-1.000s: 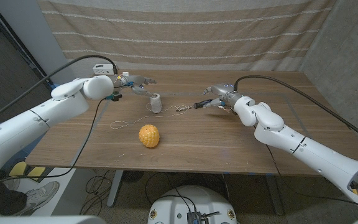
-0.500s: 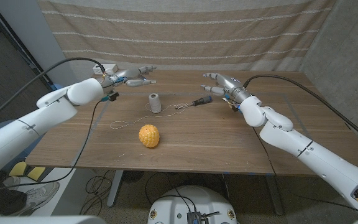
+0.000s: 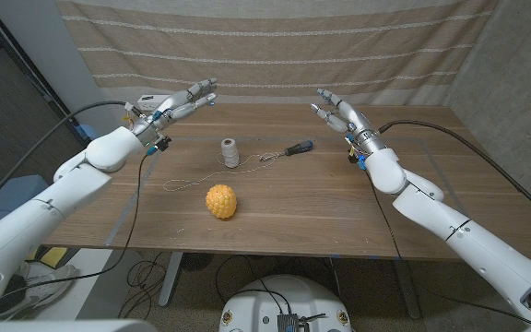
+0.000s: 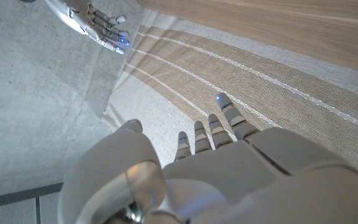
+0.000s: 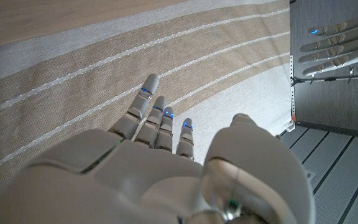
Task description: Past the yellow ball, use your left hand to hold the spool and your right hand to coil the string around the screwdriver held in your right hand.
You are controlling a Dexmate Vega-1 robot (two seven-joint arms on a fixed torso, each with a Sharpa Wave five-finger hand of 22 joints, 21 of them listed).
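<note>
While both arms are hovering raised, the left hand (image 3: 175, 103) and right hand (image 3: 341, 114) are spreading empty fingers; the spool (image 3: 230, 152), string (image 3: 192, 182) and screwdriver (image 3: 298, 148) are lying on the table (image 3: 450, 184) beyond the yellow ball (image 3: 220, 201).

Yellow ball (image 3: 220, 200) before spool (image 3: 230, 152)

No text, label, brand, number or sign can be read in any of the views.
</note>
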